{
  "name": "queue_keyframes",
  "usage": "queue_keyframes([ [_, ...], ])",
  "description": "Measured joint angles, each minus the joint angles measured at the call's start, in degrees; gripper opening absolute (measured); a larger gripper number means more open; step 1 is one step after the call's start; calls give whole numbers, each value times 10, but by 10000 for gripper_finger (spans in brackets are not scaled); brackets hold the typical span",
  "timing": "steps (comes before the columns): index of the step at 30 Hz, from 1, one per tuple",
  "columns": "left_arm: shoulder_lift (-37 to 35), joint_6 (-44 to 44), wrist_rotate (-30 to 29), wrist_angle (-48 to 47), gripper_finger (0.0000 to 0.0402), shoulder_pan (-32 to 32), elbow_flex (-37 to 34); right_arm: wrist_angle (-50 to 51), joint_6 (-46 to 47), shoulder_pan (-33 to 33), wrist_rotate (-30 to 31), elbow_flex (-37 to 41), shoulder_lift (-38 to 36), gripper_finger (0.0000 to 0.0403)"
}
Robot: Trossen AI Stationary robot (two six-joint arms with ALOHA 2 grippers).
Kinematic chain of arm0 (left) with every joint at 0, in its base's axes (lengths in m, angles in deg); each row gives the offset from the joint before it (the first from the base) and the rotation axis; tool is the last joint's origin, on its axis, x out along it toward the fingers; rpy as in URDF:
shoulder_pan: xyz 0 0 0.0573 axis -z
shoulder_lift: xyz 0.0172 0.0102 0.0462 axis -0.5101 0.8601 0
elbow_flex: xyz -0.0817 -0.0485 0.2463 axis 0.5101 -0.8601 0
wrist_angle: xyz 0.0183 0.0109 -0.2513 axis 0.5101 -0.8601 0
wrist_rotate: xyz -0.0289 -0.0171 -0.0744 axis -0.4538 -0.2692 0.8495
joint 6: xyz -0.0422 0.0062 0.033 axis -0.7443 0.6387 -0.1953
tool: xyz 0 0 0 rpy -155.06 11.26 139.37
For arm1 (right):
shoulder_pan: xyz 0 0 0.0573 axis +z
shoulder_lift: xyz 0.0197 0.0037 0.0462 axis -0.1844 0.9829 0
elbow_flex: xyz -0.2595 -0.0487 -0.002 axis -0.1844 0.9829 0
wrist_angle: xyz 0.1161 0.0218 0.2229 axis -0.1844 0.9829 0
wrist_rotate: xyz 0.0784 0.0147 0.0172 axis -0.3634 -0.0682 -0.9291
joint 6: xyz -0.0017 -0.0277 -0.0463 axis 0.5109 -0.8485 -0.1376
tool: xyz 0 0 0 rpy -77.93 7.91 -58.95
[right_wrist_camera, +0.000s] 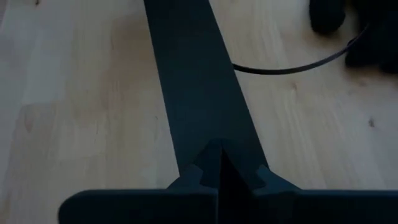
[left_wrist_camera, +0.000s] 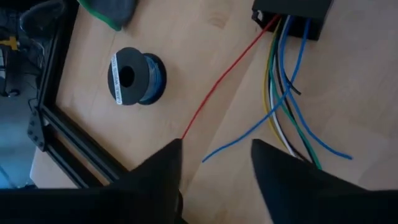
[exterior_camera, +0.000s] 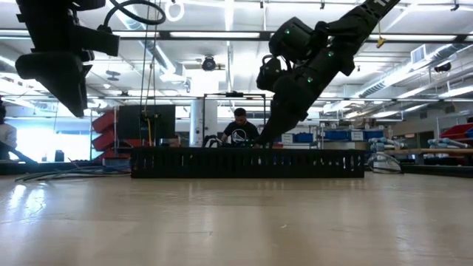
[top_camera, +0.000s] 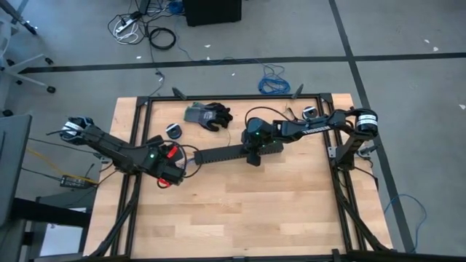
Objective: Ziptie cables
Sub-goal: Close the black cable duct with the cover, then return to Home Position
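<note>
As the overhead frame is read from left to right, the left hand comes first, left of centre, with its fingers parted and nothing between them. Its wrist picture shows the two dark fingertips standing apart over bare wood. Just beyond them lie the cables, a fan of blue, green, white, yellow and black wires with one red strand straying aside towards a fingertip. All of them issue from the end of the black slotted channel at that picture's upper right. A small spool of blue wire sits apart at upper left.

Further right in the overhead frame the channel runs as a long dark bar across the middle of the surface, rising slightly to the right. The cables' long axis appears to follow it, splaying only at the left end.

A little right of the bar's middle sits the right hand, closed, its fingers meeting on the channel's top, as its wrist picture confirms. A dark glove lies above.

Judged from this, the left hand is clearly the nearer to the free wire ends, which lie directly ahead of it.
</note>
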Motion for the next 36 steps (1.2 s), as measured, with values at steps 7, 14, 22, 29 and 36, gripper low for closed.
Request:
queue_keyframes([
  [7,-11,12,-49,1,228,0,7,17,-24,3,-15,-1,-54,0],
  [14,-53,9,-135,39,212,26,4,75,-30,35,34,34,-199,0],
  [22,-167,19,-259,185,207,102,-75,-12,42,80,91,211,-429,0],
  [29,-272,249,-229,644,207,103,-274,-195,80,105,48,355,-576,0],
  [36,-260,423,-75,1123,207,38,-444,-296,94,149,31,421,-594,0],
])
